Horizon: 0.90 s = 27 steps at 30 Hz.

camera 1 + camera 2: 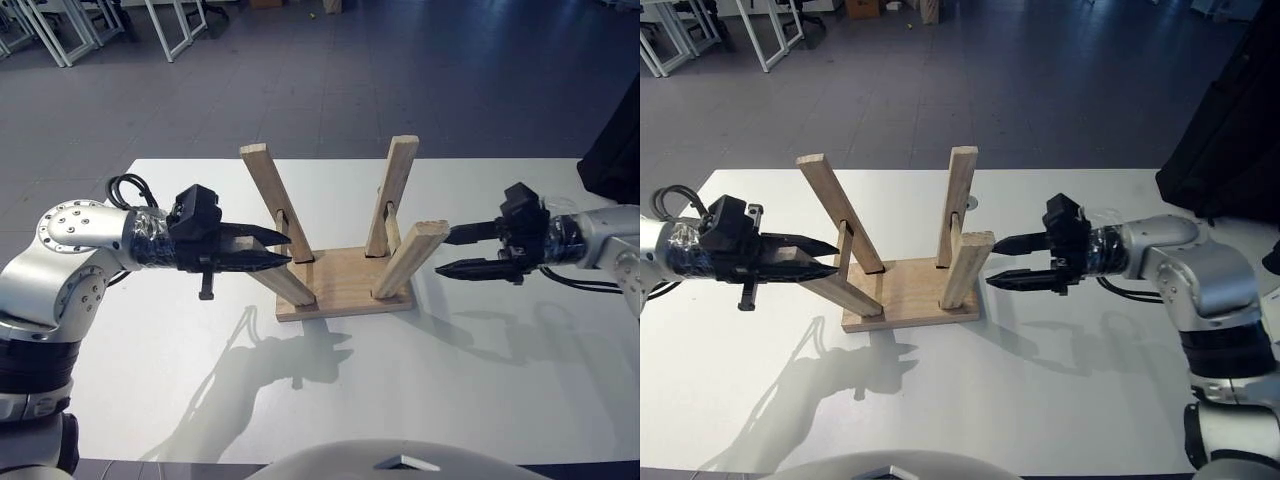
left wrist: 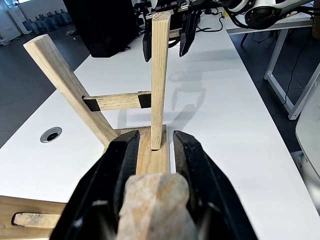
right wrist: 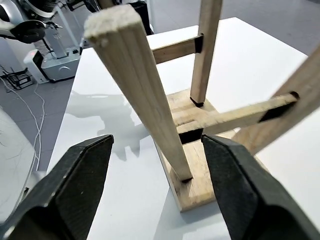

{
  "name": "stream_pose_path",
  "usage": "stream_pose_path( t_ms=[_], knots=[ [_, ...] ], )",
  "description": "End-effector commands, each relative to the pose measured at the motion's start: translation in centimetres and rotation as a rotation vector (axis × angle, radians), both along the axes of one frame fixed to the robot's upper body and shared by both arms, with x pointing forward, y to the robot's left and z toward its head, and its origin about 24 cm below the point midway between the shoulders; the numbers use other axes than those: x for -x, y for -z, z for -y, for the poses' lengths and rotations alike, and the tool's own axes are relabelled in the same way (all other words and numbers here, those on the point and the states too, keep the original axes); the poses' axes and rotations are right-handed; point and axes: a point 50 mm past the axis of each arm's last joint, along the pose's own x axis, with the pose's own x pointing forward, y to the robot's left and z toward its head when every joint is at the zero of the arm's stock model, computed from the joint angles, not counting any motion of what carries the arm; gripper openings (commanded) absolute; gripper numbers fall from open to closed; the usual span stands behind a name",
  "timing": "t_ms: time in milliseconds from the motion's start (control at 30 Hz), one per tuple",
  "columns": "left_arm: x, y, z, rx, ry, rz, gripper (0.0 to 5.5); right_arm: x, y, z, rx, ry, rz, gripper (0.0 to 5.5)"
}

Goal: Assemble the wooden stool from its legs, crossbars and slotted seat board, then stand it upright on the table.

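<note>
The wooden stool stands upside down on the white table, its seat board [image 1: 345,285] flat on the surface and its legs pointing up. Crossbars [image 2: 120,101] join the legs in pairs. The front-left leg [image 1: 292,285] leans toward my left gripper [image 1: 288,250], which is shut on that leg's upper end; the rough end grain [image 2: 155,200] shows between the fingers. The right gripper [image 1: 445,252] hovers open just to the right of the front-right leg [image 1: 410,260], whose top end [image 3: 112,25] lies ahead of the widely spread fingers without touching them.
The white table [image 1: 480,380] has bare surface in front of and beside the stool. A round cable hole [image 1: 972,200] sits behind the stool. A large black object [image 1: 1230,110] stands past the table's right edge. Grey floor and white desk frames lie beyond.
</note>
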Motion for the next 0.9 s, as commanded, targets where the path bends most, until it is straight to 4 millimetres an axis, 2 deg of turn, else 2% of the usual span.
stream_pose_path(
  t_ms=[33,267,333,400,433,500,533,600,633,667,700,767,833,900],
  knots=[
    [0.0,3.4,0.3,-0.094,0.007,-0.126,1.05,-0.1,0.3,-1.9,-0.026,-0.016,0.004,2.94],
    [-0.1,4.1,0.6,-0.096,0.033,-0.146,1.05,-0.3,0.7,-3.0,-0.040,-0.049,-0.056,1.65],
    [0.3,4.2,0.7,-0.086,0.046,-0.178,1.05,0.4,1.0,-3.0,-0.035,-0.058,-0.107,1.59],
    [1.5,4.1,1.0,-0.042,0.089,-0.317,1.05,2.8,1.3,-2.8,-0.020,-0.143,-0.287,1.59],
    [2.5,3.6,1.1,0.005,0.139,-0.452,1.05,4.6,0.7,-2.7,-0.037,-0.231,-0.433,1.59],
    [4.4,1.0,1.3,0.141,0.300,-0.743,1.05,7.5,-2.1,-2.3,-0.126,-0.455,-0.702,1.59],
    [4.7,-1.0,1.3,0.253,0.388,-0.866,1.05,7.8,-3.7,-2.0,-0.195,-0.538,-0.791,1.59],
    [3.9,-3.5,1.1,0.363,0.463,-0.926,1.05,6.6,-5.6,-1.6,-0.304,-0.567,-0.854,1.59],
    [2.4,-3.7,0.9,0.380,0.415,-0.885,1.39,5.1,-5.9,-1.5,-0.341,-0.532,-0.865,1.59],
    [0.9,-3.5,0.8,0.379,0.345,-0.839,1.57,3.8,-5.8,-1.6,-0.367,-0.485,-0.871,1.96],
    [-1.0,-3.2,0.5,0.406,0.261,-0.839,1.75,2.0,-5.5,-1.5,-0.417,-0.421,-0.899,2.13],
    [-3.6,-2.4,0.2,0.436,0.152,-0.877,2.09,-0.6,-4.6,-1.6,-0.478,-0.302,-0.949,2.55],
    [-5.9,-0.9,-0.2,0.420,0.018,-0.859,2.43,-2.6,-3.0,-2.1,-0.485,-0.166,-0.971,2.94],
    [-8.2,0.6,-0.7,0.382,-0.140,-0.760,2.76,-4.3,-0.9,-2.0,-0.449,-0.015,-0.942,3.32]
  ],
)
